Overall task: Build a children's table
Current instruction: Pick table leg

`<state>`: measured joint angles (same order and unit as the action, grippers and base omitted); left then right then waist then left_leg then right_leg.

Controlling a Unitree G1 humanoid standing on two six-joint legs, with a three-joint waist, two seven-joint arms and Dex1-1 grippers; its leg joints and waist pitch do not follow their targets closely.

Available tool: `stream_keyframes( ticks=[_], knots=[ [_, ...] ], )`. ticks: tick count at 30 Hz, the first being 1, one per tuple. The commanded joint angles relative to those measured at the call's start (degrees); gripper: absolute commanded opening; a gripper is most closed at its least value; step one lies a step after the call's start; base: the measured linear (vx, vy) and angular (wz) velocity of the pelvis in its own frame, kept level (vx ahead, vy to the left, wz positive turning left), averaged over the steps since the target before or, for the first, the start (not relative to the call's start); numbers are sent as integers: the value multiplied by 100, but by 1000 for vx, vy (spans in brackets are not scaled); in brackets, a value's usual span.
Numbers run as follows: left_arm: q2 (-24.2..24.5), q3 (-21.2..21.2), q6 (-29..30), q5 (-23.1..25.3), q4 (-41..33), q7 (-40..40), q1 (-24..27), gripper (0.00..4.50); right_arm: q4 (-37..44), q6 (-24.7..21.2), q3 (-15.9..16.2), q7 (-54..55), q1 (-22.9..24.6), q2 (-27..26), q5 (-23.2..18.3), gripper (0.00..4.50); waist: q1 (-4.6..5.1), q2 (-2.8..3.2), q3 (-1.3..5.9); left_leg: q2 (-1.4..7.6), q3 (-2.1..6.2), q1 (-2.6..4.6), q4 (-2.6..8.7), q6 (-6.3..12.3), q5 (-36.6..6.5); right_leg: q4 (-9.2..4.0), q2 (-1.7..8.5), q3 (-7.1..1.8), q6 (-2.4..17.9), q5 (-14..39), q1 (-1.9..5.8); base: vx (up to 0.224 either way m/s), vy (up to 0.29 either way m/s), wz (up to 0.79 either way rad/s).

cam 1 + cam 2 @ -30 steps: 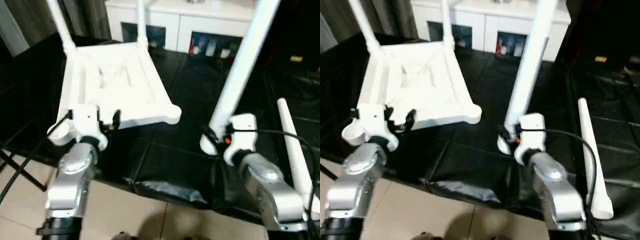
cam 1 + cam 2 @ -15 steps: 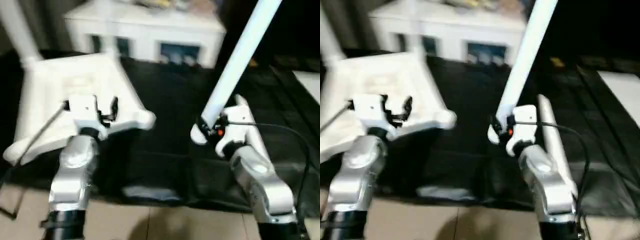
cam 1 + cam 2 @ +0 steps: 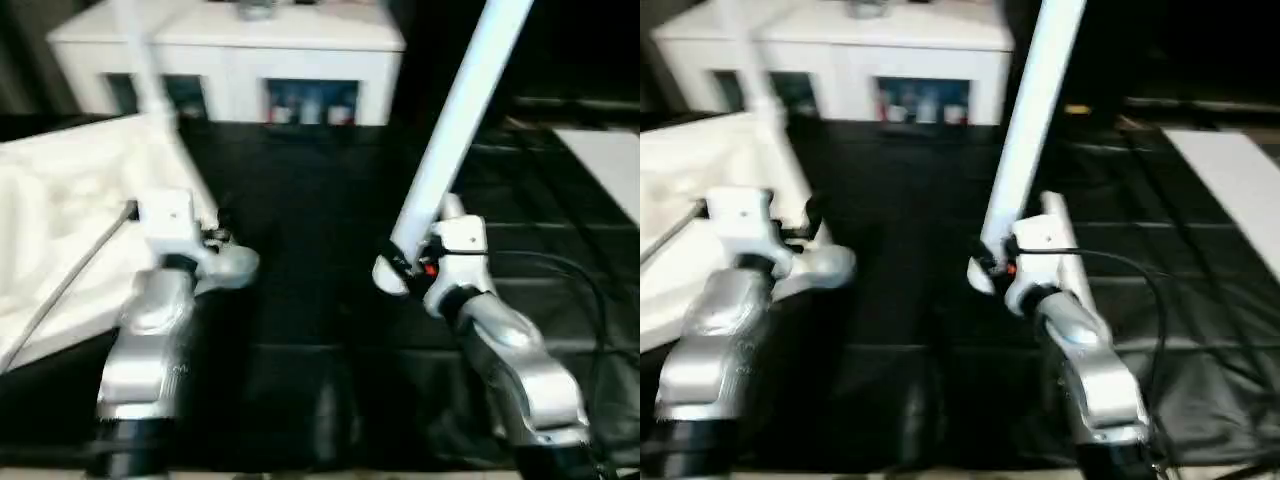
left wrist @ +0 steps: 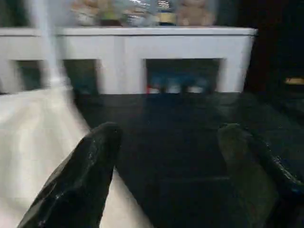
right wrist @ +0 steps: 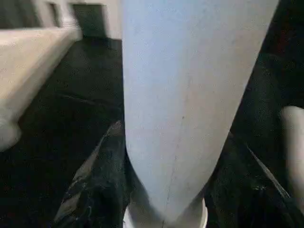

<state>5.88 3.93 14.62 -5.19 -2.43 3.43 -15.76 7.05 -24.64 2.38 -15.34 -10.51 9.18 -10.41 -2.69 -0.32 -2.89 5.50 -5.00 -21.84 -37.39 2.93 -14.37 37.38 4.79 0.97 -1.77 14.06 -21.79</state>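
Your right fingers pinch the long tapered white tube leg; the white ribbed plastic tabletop's round corner socket lies beside your spread left fingers.

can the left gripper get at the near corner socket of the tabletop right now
Probably yes: the left gripper is open, holds nothing, and the corner socket lies just beside it.

Head pair looks down over forearms; wrist cameras close, both facing cabinet.
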Motion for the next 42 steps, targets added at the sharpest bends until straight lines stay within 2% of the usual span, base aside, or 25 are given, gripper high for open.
stream_keyframes(
  ticks=[1, 4, 9, 12, 15, 16, 19, 20, 21, 22, 23, 24, 25, 26, 28, 31, 32, 33, 34, 35, 36, 37, 38, 40, 42],
  knots=[
    [108, 56, 56, -4, 20, 26, -35, 371, 36, 62, -1, 28, -48, -49, 45, 186, -151, -107, 396, 237, 16, -269, 330, 29, 1013, -471, 537, -334, 338, -969, 581, 52, -115, -12],
    [130, 20, 24, 12, 13, 88, -25, 371, 28, 42, -45, 82, -51, -60, 10, 186, -27, 78, 460, 392, -18, -114, 386, -69, 1550, -242, 275, -168, 776, -3176, 381, 15, -30, -4],
    [134, 32, -9, -22, 42, 123, -37, 371, 48, 29, -68, 100, -72, -38, 5, 186, -233, 76, 305, 632, -64, -69, 221, 460, -384, -909, 1041, -519, 1898, 698, 421, -25, 30, 2],
    [139, 20, 27, -4, 32, 125, -30, 371, 15, 55, -85, 105, -86, -47, 15, 186, -249, 146, 225, 716, -69, 43, 396, 296, -889, -1028, 955, -434, 1669, 2214, 389, -60, 113, 5],
    [170, 23, 16, -5, 53, 130, -46, 371, -19, 71, -71, 118, -107, -71, 46, 186, -5, 375, 296, 573, -297, 425, 919, 364, -1586, -537, 20, 234, 1057, 1352, 47, -70, 212, 8],
    [183, 32, -1, -6, 74, 145, -65, 371, -28, 79, -63, 123, -115, -81, 59, 186, 116, 387, 262, 630, -434, 404, 1235, 242, -2091, 43, -187, 568, 655, 544, -80, -64, 193, 14],
    [179, 44, -9, 4, 104, 162, -100, 371, -47, 90, -71, 132, -129, -82, 61, 186, 157, 135, 245, 725, -530, 316, 1341, -69, -2727, -131, 198, 489, 255, 643, 14, -63, 117, 9],
    [179, 43, -9, 7, 106, 164, -104, 371, -50, 91, -73, 134, -131, -82, 61, 186, -63, -47, 257, 459, -675, 465, 466, -400, -2785, -1011, 1108, -189, 492, 2166, -268, -81, 89, 26],
    [168, 45, -6, 3, 104, 158, -107, 371, -53, 92, -90, 143, -132, -78, 57, 186, -104, -156, 304, 428, -318, 194, -289, -188, -1929, -1312, 1756, -683, 511, 2722, -32, -72, 191, 5],
    [166, 45, -6, 2, 104, 157, -108, 371, -54, 92, -93, 145, -132, -77, 57, 186, -22, -4, 323, 340, 356, -442, -866, -320, -595, -1192, 2043, -865, 668, 3239, 375, -31, 147, 2],
    [175, 25, -17, 22, 98, 167, -107, 371, -63, 93, -111, 151, -137, -71, 51, 186, -95, 73, 330, 451, 402, -440, -620, -646, -528, -1101, 1741, -432, 826, 3347, 412, -4, 213, -39],
    [169, 26, -29, 23, 98, 161, -107, 371, -74, 94, -124, 152, -143, -67, 45, 186, -59, -59, 228, 437, 324, -367, -365, -535, -712, -1118, 1438, -331, 1016, 3200, 291, -47, 234, -12],
    [164, 33, -18, 14, 101, 153, -111, 371, -97, 100, -133, 156, -154, -65, 48, 186, -6, 100, 293, 324, 186, -138, 285, 29, -364, -905, 708, 79, 1244, 2588, 243, -47, 234, -12],
    [165, 39, -7, 9, 107, 148, -116, 371, -114, 104, -138, 156, -166, -67, 47, 186, 349, 367, 420, 386, 302, 354, 593, 850, -213, -138, -173, 392, 915, 1544, -206, -52, 241, 15],
    [170, 54, 3, 2, 127, 140, -130, 371, -144, 114, -139, 164, -191, -78, 48, 186, 392, 427, 363, 553, 314, 366, 719, 1808, 349, 493, -213, 487, 477, 701, -401, -57, 232, 11],
    [175, 55, 2, 12, 135, 130, -138, 371, -152, 116, -139, 166, -199, -83, 46, 186, 290, 130, 360, 716, 237, 328, 727, 2006, 255, 152, 210, 237, 203, 314, -271, -82, 163, -7],
    [204, 20, 67, 66, 119, 129, -144, 371, -154, 119, -137, 169, -203, -79, 44, 186, -17, -118, 388, 450, -15, -49, 52, 838, -837, -586, 1352, -564, 455, 585, 54, -97, 149, -4],
    [264, -95, 56, 256, 103, 91, -141, 371, -156, 130, -132, 169, -207, -69, 44, 186, -117, -117, 379, 427, 166, -243, -503, 319, -886, -839, 1770, -888, 809, 791, 168, -94, 177, -12],
    [264, -95, 56, 256, 103, 91, -141, 371, -156, 130, -132, 169, -207, -69, 44, 186, -63, 66, 282, 486, 416, -218, -437, -598, -354, -708, 1369, -338, 1290, 1460, 233, -94, 177, -12],
    [306, -181, 45, 394, 94, 63, -140, 371, -158, 137, -131, 167, -211, -59, 43, 186, 76, 204, 228, 461, 316, -118, 250, -1137, -819, -531, 285, 278, 1192, 2032, 93, -88, 170, -28],
    [299, -214, 68, 417, 87, 53, -141, 371, -164, 158, -129, 170, -216, -47, 65, 186, 143, 378, 280, 774, 588, 31, 520, -1065, -1359, -399, -14, 356, 937, 1721, 14, -111, 134, 15],
    [273, -226, 79, 423, 82, 26, -141, 371, -167, 178, -135, 169, -224, -33, 83, 186, 265, 561, 310, 1544, 907, 193, 1008, -1693, -2343, 292, -49, 248, 503, 591, -211, -111, 134, 15],
    [238, -212, 118, 404, 77, -14, -143, 371, -171, 195, -144, 164, -231, -26, 103, 186, 258, 605, 318, 1581, 947, 113, 1142, -1640, -2405, 637, -132, 337, 299, 386, -252, -117, 117, 26],
    [177, -177, 162, 393, 73, -101, -145, 371, -178, 208, -158, 154, -235, -8, 112, 186, 215, 584, 321, 1446, 731, 109, 1088, -1263, -2510, 645, -152, 356, 273, 439, -267, -100, 70, 9],
    [133, -135, 196, 331, 73, -108, -143, 371, -196, 221, -168, 146, -243, 28, 114, 186, 152, 415, 383, 886, 421, 150, 1006, -487, -2681, -2, 83, 201, 416, 192, 38, -46, -5, 5]
  ],
)
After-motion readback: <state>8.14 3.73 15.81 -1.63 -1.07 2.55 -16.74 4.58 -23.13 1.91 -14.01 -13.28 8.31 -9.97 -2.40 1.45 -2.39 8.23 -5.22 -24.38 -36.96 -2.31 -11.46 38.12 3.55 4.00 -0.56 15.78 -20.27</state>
